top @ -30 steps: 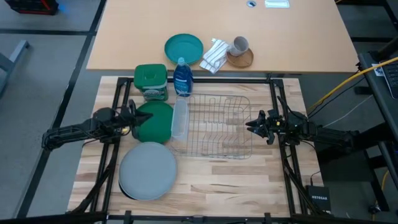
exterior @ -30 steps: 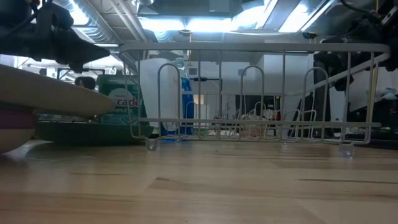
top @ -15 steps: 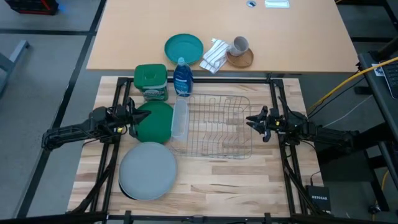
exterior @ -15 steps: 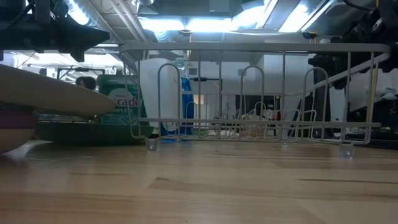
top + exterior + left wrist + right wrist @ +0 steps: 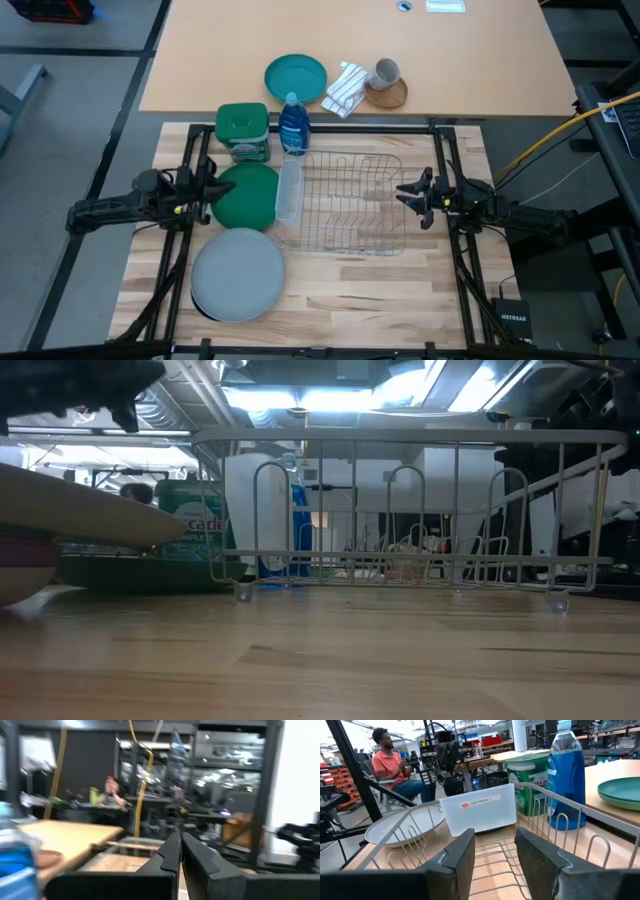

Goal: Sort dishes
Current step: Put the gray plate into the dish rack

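Note:
A large light grey plate tops a stack of dishes at the table's near left. In the low view a magenta-pink plate and a white one lie under it. A green plate lies flat on the wood beside the wire dish rack. My left gripper hovers shut at the green plate's left rim, raised above it and touching nothing; the left wrist view shows my left gripper aimed at the room. My right gripper stands open at the rack's right side, and in the right wrist view my right gripper faces the rack.
A white cutlery holder hangs on the rack's left end. A green-lidded tub and a blue soap bottle stand behind. A teal plate, a cloth and a mug sit on the far table. A person sits beyond.
My left gripper has risen and drawn back toward the table's left edge, away from the green plate, tipping its fingers upward; it stays shut. My right gripper has rolled about its own axis in place. The plates have not moved.

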### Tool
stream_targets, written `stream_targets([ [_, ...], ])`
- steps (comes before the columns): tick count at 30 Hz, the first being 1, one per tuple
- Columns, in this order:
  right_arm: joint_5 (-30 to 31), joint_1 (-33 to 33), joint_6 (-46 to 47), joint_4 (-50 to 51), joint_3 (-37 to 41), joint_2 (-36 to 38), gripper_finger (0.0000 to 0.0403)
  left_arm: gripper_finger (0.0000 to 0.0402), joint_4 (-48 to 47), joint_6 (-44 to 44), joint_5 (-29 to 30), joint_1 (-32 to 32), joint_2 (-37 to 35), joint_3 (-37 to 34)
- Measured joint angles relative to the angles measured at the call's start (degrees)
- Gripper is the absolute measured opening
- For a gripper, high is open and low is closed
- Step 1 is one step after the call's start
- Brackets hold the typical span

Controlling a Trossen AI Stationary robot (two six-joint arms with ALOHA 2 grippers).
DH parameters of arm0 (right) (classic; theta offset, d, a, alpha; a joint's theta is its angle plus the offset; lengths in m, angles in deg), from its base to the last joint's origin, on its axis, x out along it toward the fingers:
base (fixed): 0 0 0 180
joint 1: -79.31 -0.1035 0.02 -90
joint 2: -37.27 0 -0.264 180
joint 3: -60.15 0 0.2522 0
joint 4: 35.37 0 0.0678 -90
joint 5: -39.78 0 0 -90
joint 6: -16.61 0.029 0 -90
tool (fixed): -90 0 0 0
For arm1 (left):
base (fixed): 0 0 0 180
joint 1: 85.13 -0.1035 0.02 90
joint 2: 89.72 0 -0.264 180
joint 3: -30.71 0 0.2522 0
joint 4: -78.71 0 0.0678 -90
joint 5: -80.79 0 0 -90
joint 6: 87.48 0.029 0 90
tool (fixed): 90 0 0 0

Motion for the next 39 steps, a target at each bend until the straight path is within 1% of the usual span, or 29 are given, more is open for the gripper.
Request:
stream_targets([
  [2,1.19,0.00,0.03,0.01,0.00,0.00,0.0147,0.0003,-1.97,-0.28,0.06,1.96,2.62,2.96],
  [5,4.59,0.00,0.06,0.00,0.00,0.00,0.0147,0.0003,-6.08,-0.29,0.14,4.49,7.79,8.26],
  [9,7.78,0.00,0.12,-0.02,0.00,0.00,0.0147,0.0001,-17.81,-2.04,1.01,7.06,16.40,15.43],
  [13,8.43,0.00,2.33,-0.49,0.00,0.00,0.0147,0.0008,-28.11,-6.47,1.26,8.62,25.17,21.22],
  [16,8.43,0.00,3.15,-0.89,0.00,-0.01,0.0147,0.0017,-30.53,-10.22,1.29,9.28,30.55,23.84],
  [19,8.43,0.00,3.19,-2.17,0.00,0.00,0.0147,0.0027,-30.82,-11.20,1.29,9.68,34.21,25.39],
  [22,8.43,0.00,3.19,-3.62,-0.02,0.00,0.0147,0.0039,-30.64,-10.55,1.29,9.68,36.11,25.98],
  [25,8.41,0.00,3.19,-3.99,-0.02,-0.02,0.0147,0.0062,-30.52,-11.21,1.40,9.41,36.76,26.21],
  [28,8.41,0.00,3.19,-4.05,-0.02,-0.02,0.0147,0.0094,-30.79,-13.94,2.68,8.97,36.78,26.26],
  [32,8.41,0.00,3.19,-4.13,-0.02,0.00,0.0147,0.0140,-30.99,-14.22,2.82,8.69,36.76,26.26],
  [36,8.39,0.00,3.65,-4.17,-0.02,-0.01,0.0147,0.0167,-31.96,-8.93,2.80,8.73,36.72,26.28],
  [39,8.36,0.00,5.14,-4.22,-0.02,-0.01,0.0147,0.0172,-37.05,-5.77,2.79,8.80,36.53,26.28],
])
